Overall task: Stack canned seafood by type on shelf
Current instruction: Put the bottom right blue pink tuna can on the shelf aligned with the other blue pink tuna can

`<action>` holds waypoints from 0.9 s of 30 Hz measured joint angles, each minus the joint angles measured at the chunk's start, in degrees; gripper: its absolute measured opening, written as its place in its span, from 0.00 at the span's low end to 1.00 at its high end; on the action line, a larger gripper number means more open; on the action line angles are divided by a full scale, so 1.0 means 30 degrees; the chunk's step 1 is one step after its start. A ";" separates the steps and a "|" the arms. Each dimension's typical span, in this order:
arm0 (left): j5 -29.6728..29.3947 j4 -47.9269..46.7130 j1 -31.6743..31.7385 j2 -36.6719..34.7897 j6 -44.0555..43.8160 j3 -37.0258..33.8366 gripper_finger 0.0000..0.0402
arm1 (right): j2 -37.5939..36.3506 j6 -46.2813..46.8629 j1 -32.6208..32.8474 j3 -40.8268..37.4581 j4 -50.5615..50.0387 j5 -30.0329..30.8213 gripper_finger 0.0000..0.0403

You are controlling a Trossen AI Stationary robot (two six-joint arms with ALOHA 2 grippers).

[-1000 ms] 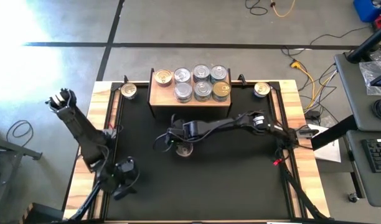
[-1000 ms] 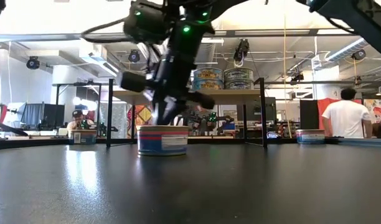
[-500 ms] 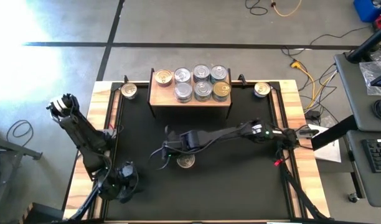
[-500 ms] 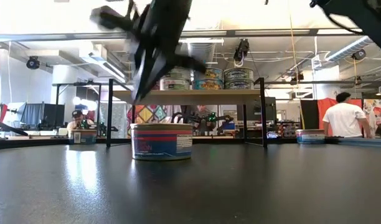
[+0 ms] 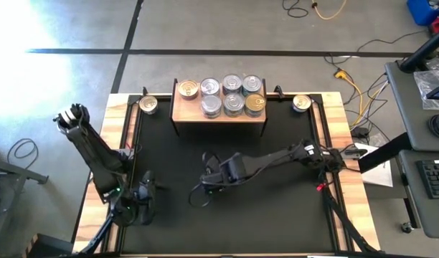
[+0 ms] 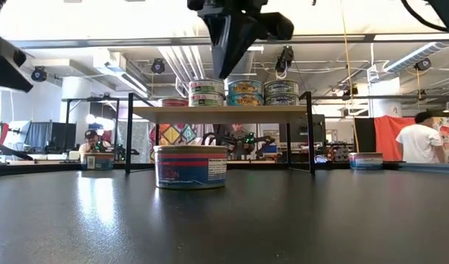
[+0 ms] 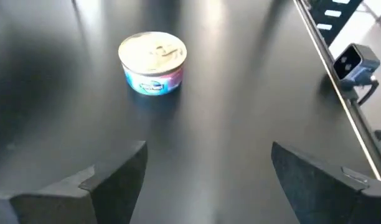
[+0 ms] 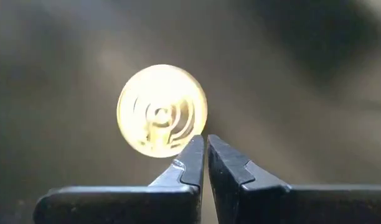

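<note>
The loose can (image 6: 191, 166) sits alone mid-table, well short of the shelf (image 5: 218, 113); your left gripper (image 7: 203, 180) gapes wide and empty facing it, right gripper (image 8: 205, 163) pinched shut overhead holding nothing, so straddle it squarely before closing.

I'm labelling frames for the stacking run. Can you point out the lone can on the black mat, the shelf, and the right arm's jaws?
lone can (image 6: 191, 166): low view, on its label side.
shelf (image 5: 219, 113): high view, on bare board at its front edge.
right gripper (image 8: 206, 149): right wrist view, between its shut tips.
</note>
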 joint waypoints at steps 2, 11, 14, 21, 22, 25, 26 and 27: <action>0.0030 -0.0281 0.0000 -0.0694 0.0460 0.0000 0.81 | 0.0020 0.0207 0.0314 -0.0344 0.0156 0.0012 0.03; 0.3149 -0.0371 0.1713 -0.1336 0.0875 -0.0134 0.83 | -0.0301 0.3647 0.0725 -0.1521 -0.1091 -0.0056 0.03; 0.5346 -0.0301 0.2866 -0.1373 0.2188 0.0069 0.86 | -0.0306 0.4917 0.0731 -0.1235 -0.2476 -0.0093 0.03; 0.6069 -0.0245 0.3577 -0.1559 0.7586 0.0702 0.94 | -0.0306 0.5213 0.0772 -0.0240 -0.3016 -0.0866 0.03; 0.6036 -0.0381 0.3581 -0.1713 0.8411 0.0907 0.94 | -0.0311 0.5205 0.0805 -0.0164 -0.3024 -0.0907 0.03; 0.5731 -0.1640 0.3667 -0.1959 0.9233 0.1734 0.95 | -0.0313 0.4991 0.0839 -0.0091 -0.3108 -0.0912 0.03; 0.5464 -0.2332 0.3665 -0.1914 0.9102 0.2049 0.94 | -0.0313 0.4857 0.0834 -0.0091 -0.3173 -0.0916 0.03; 0.5187 -0.3065 0.3665 -0.1826 0.9069 0.2361 0.94 | -0.0313 0.4833 0.0834 -0.0091 -0.3197 -0.0919 0.03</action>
